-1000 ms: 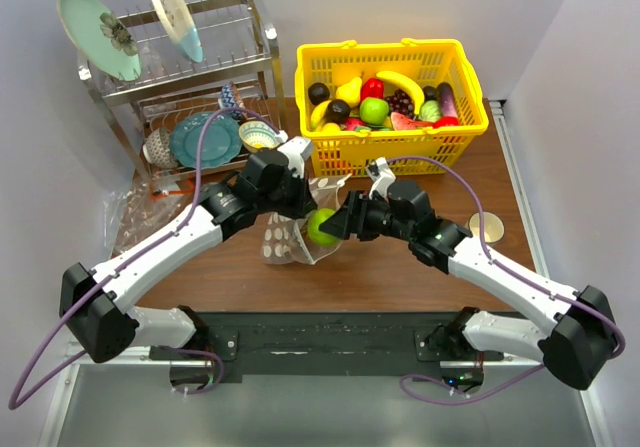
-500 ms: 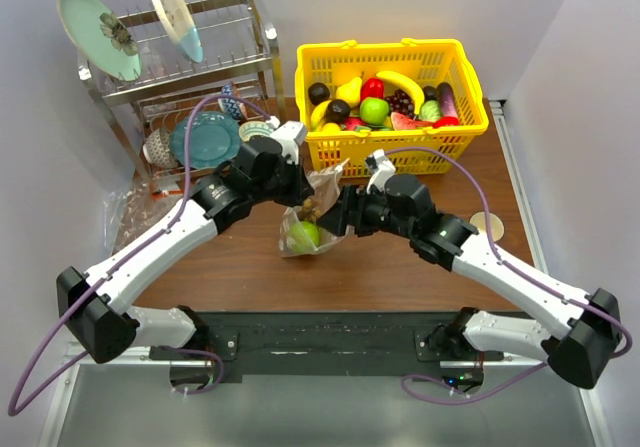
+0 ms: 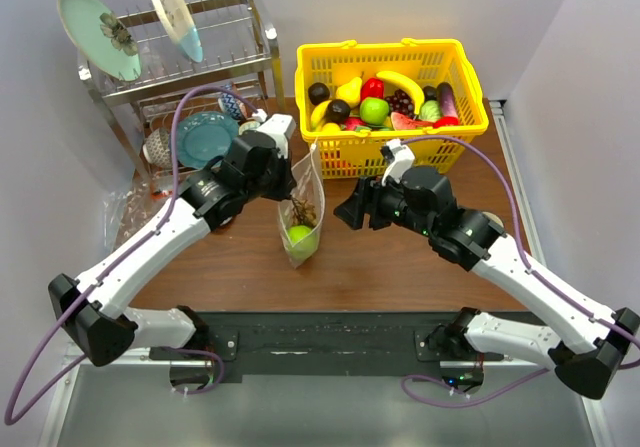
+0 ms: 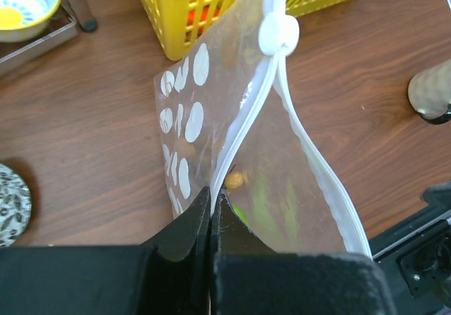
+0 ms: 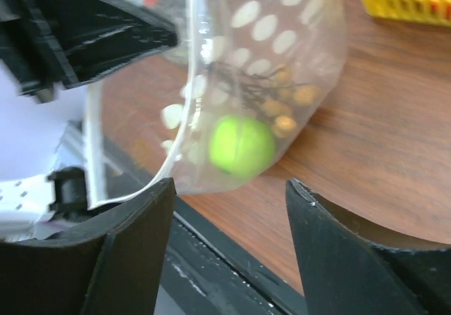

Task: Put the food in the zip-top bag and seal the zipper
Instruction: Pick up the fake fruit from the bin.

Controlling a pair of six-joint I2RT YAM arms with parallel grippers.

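Note:
The zip-top bag is a clear pouch with white dots, hanging upright over the table. My left gripper is shut on the bag's top edge at the white zipper strip; a white slider sits at the strip's far end. The mouth gapes open. Inside lie one green apple and the tan-brown cluster; both show in the right wrist view, apple and cluster. My right gripper is open and empty, just right of the bag. A second green apple and the red fruit lie in the basket.
The yellow basket of toy fruit stands behind the bag. A dish rack with plates and bowls is at the back left. Crumpled clear plastic lies at the left. A small round object sits at the right.
The green apple went from the bag's mouth down to its bottom. My left gripper lifted the bag upright. My right gripper drew back to the right, open.

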